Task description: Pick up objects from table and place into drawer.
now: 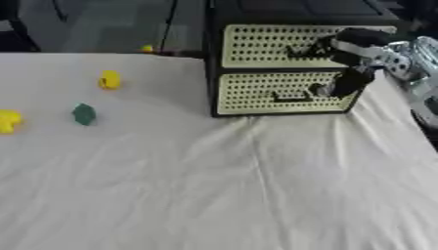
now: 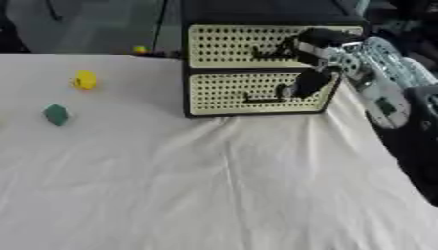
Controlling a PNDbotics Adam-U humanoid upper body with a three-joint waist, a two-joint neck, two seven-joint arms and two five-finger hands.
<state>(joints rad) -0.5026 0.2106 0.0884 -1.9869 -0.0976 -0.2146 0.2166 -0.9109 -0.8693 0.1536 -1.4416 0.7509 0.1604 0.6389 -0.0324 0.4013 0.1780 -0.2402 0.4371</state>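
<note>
- Our right hand (image 2: 310, 82) is up against the front of the drawer unit (image 1: 291, 68), fingers pointing left across the right part of both drawers, close by their dark handles (image 1: 291, 97).
- Honestly we can't tell how far open the fingers are, or whether they've actually got hold of a handle or are just touching the drawer face. It all blurs into one dark shape there.
- Both drawers look closed, the upper drawer (image 1: 282, 45) and the lower one sitting flush with the black frame.
- Our left hand doesn't show up in either view.
- The things to pick up are all well to the left of the drawer unit, far from the hand: a yellow piece (image 1: 109, 79) furthest back, a green piece (image 1: 84, 114) nearer to us and a bit further left of it.
- The left eye view also catches a second yellow piece (image 1: 8, 120) at its left edge, further from the drawer unit than the green one. The right eye view cuts that one off completely.
- The right eye view shows more of our right arm (image 2: 376, 73), silver and black, coming in to the right of the drawer unit.
- Everything sits on the white cloth (image 1: 222, 185), which is wrinkled in front of the drawer unit.
- There's a small yellow blob (image 1: 147, 48) past the cloth's far edge, left of the drawer unit. Can't make out what it is.
</note>
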